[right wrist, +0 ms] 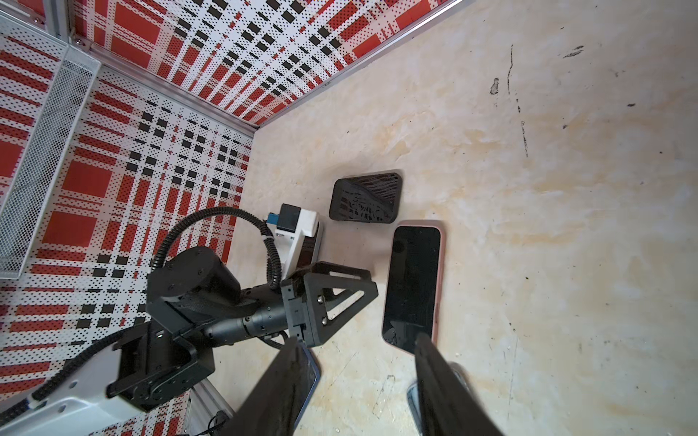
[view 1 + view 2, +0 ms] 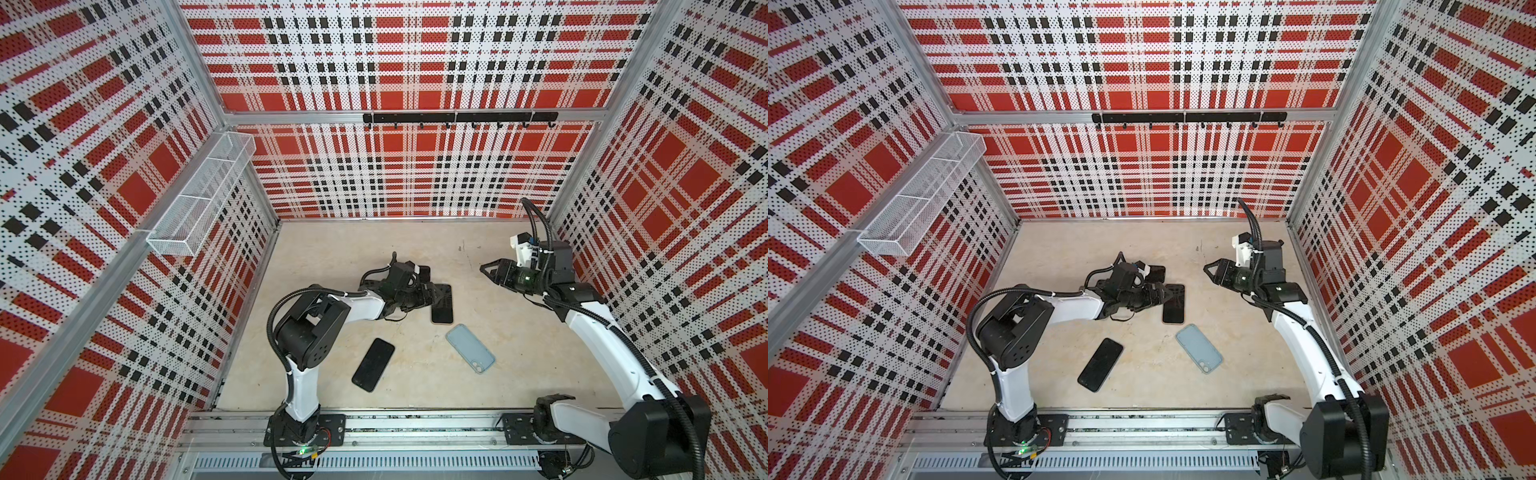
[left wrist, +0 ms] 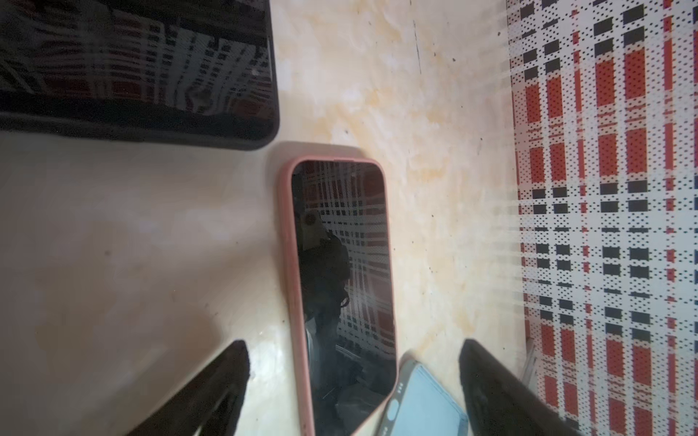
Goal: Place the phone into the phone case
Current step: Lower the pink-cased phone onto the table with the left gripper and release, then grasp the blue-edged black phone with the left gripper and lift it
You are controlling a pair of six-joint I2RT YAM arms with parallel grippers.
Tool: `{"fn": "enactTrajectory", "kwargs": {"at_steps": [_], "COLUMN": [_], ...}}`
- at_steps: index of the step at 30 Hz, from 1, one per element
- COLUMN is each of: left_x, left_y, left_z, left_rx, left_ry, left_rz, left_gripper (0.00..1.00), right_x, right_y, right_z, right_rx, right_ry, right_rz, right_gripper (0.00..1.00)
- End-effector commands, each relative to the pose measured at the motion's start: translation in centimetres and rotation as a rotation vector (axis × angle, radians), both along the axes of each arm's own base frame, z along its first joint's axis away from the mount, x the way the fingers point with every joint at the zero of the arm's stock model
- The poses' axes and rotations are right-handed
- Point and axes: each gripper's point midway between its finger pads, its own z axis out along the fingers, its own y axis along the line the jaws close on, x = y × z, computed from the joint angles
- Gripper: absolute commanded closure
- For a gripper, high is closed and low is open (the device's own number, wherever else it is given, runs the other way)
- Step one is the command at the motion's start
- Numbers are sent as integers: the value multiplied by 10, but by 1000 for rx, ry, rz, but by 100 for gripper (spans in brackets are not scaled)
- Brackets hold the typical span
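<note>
Phone (image 3: 340,264) flat in pink case (image 3: 292,264) — left pincer (image 3: 355,345) wide apart close by, right pincer (image 1: 357,339) seemingly apart, empty

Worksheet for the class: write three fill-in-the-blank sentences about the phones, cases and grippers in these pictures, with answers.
1. The phone at the open left gripper's fingertips sits in a ___ case.
2. The case showing a camera cutout is light ___.
3. The right gripper holds ___.
Answers: pink; blue; nothing.

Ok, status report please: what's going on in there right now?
Left tool open over pink-cased phone, lying flat. Right tool open, empty. Bare black phone and blue case lie apart, nothing between them.
</note>
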Motion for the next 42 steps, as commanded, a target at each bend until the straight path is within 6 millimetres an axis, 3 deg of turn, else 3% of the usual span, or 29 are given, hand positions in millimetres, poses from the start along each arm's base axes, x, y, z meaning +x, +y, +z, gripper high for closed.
{"fn": "enactTrajectory", "kwargs": {"at_steps": [1, 5, 10, 12, 15, 20, 26, 31, 35, 39, 42], "left_x": [7, -2, -30, -42, -57, -71, -67, -75, -93, -122, -140], "left_y": [16, 35, 95, 128, 163, 192, 230, 263, 278, 285, 286], "left_z": [49, 130, 239, 266, 280, 256, 200, 152, 118, 82, 58], "left_rx": [73, 162, 346, 364, 347, 184, 76, 129, 187, 294, 420], "left_ry": [-138, -363, -682, -738, -798, -696, -343, -148, -10, 129, 171], "left_rz": [12, 32, 176, 269, 325, 342, 484, 621, 707, 751, 711], "left_gripper": [0, 1, 1, 1, 0, 1, 1, 1, 3, 3, 2], "right_x": [-8, -17, -29, -34, -38, -43, -46, -73, -98, -107, -108], "right_y": [-1, -2, -6, -8, -7, -12, -27, -29, -18, 12, 29], "right_z": [8, 4, -16, -26, -38, -47, -69, -92, -94, -85, -95], "right_rx": [-7, -29, -95, -111, -105, -150, -215, -290, -380, -405, -436], "right_ry": [-37, -22, 46, 66, 81, 127, 242, 394, 421, 320, 252], "right_rz": [16, 26, 56, 52, 53, 42, -67, -149, -139, -35, 32], "right_gripper": [49, 45, 39, 37, 33, 32, 32, 32, 32, 31, 30]}}
